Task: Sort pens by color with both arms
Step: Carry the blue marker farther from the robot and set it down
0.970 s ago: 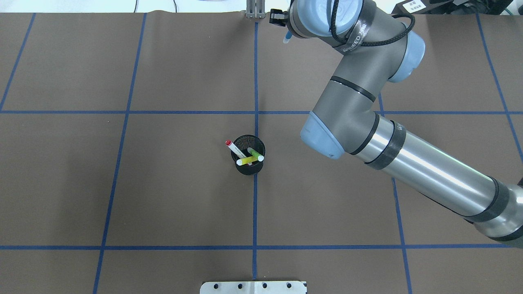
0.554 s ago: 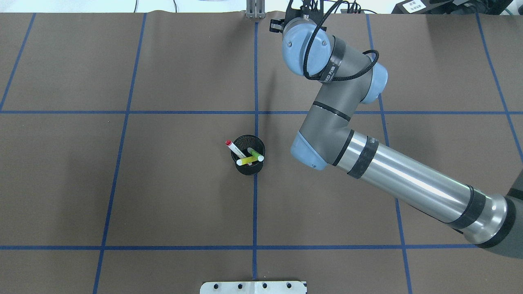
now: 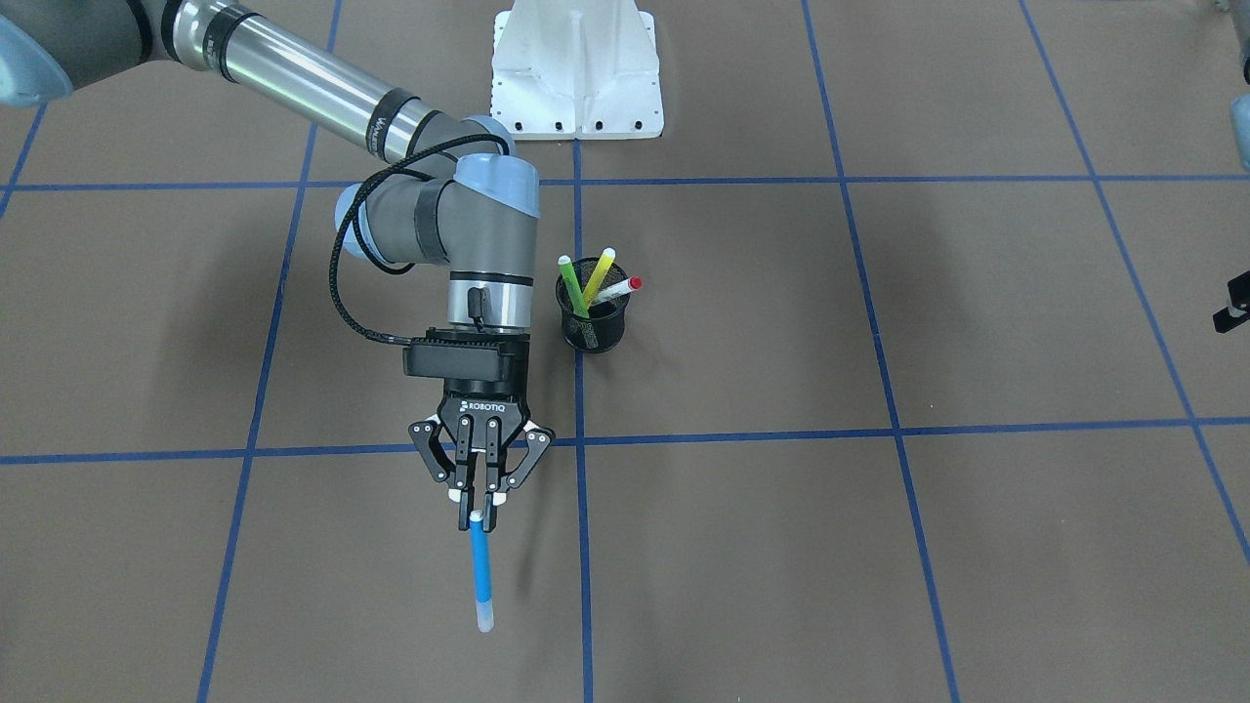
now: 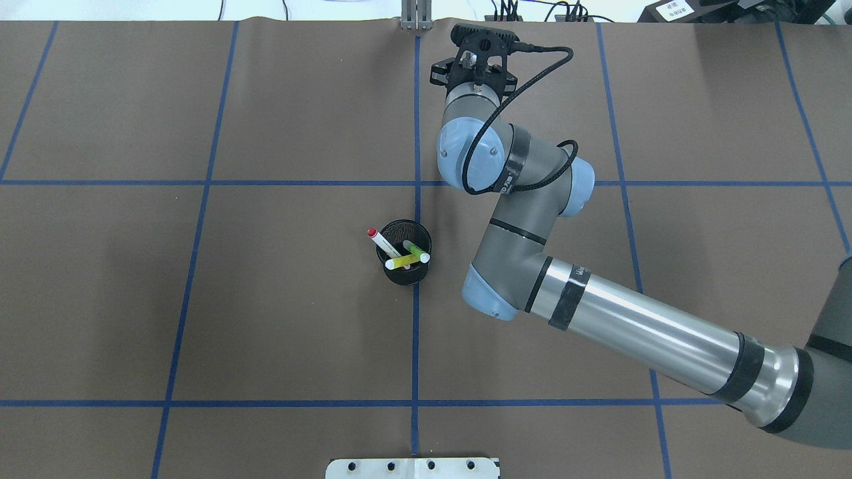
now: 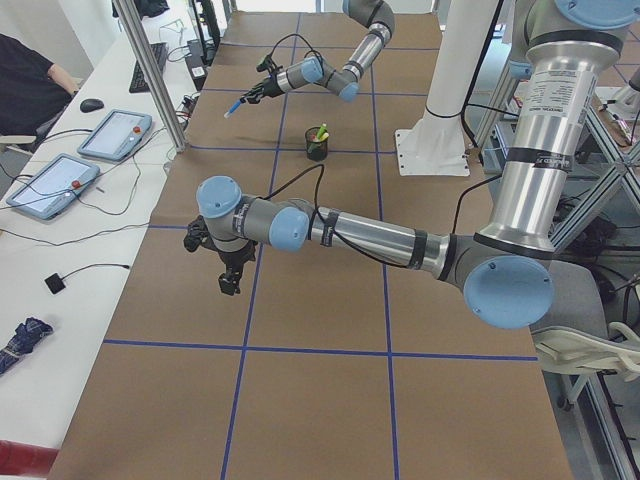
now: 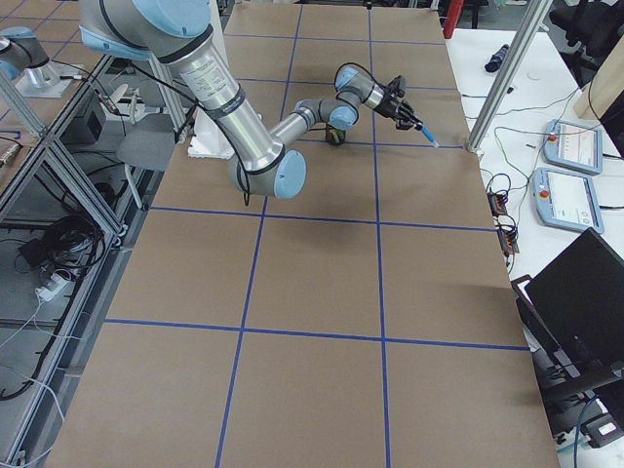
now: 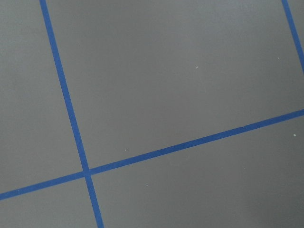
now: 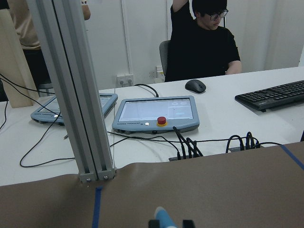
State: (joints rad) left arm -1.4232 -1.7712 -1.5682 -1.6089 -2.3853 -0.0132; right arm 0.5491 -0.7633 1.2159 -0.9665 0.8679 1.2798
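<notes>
The jaws of the right gripper (image 3: pixel 479 510) are pinching the upper end of the blue pen (image 3: pixel 479 564). The pen is hanging out past the fingertips in the lower left of the front-facing frame, with its pale cap pointing at the bottom edge. The cap is hanging clear of the table (image 3: pixel 879 547).

Further out, the other three pens are standing in the mesh cup (image 3: pixel 594 330) just above the frame's centre: the green pen (image 3: pixel 570 285), the yellow pen (image 3: pixel 598 275) and the white pen with the red end (image 3: pixel 618 288). All three are leaning against the rim.

The left gripper (image 5: pixel 229 283) is hovering over bare table at the centre left of the left-end view. Whether its jaws are open or closed cannot be told from there.

The pens look light, stiff and smooth-barrelled, so one held by its end is likely to swivel between the pads. A hold nearer mid-barrel would sit steadier, though for those in the cup only the protruding upper part is offering itself.

Compared with the overhead view a second ago, the right arm (image 4: pixel 632 326) has unfolded. Its wrist was bunched against the top edge with the pen's tip peeking out — now it is stretching straight toward top centre, and the elbow has dropped toward mid-frame. The cup and its three pens are lying as they were.
</notes>
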